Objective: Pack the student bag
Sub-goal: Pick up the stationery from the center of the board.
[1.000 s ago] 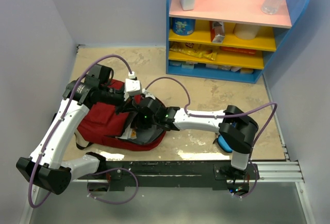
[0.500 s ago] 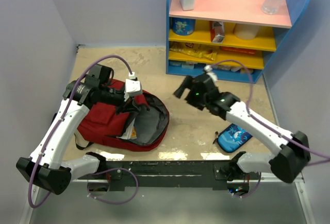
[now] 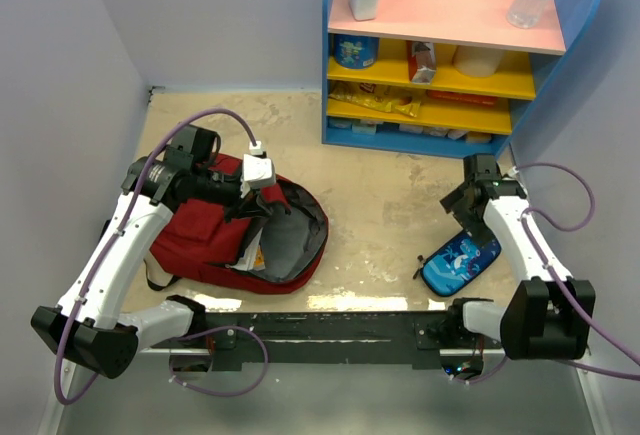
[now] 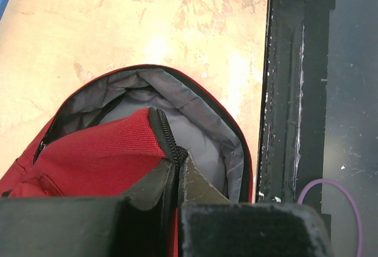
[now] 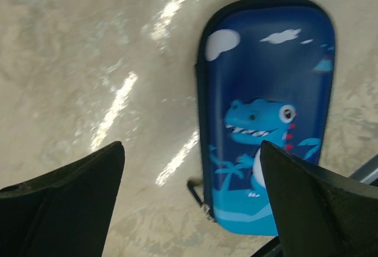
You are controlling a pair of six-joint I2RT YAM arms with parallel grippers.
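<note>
The left gripper [image 4: 177,165] was clamped tight on the zipper edge of the student bag [image 3: 200,230], both fingers pinching the red upper flap by the black zip and holding the mouth open. Grey lining showed inside the gape, and in the top view something pale lay just within the opening, too hidden to name. The bag itself lay on the left of the table [image 3: 390,205], its open mouth facing right, towards the middle of the table, just beside the black rail [image 4: 295,91].

Over on the right, the right gripper [image 5: 190,150] was spread wide with nothing between its fingers. It hung over the blue dinosaur pouch [image 5: 266,109], touching nothing as far as the wrist view showed; the pouch's left zipper edge sat roughly between the two fingers, with most of its body towards the right finger. The pouch lay flat at the near right of the table, well apart from the bag.

Against a second earlier, the big change was the right arm. It had been reaching across with its gripper at the bag's open mouth. Half a second back it was out over mid-table near the blue shelf unit [image 3: 450,55]. Now it had swung all the way to the right side, above the pouch. The left arm, the bag and the pouch had not shifted.
</note>
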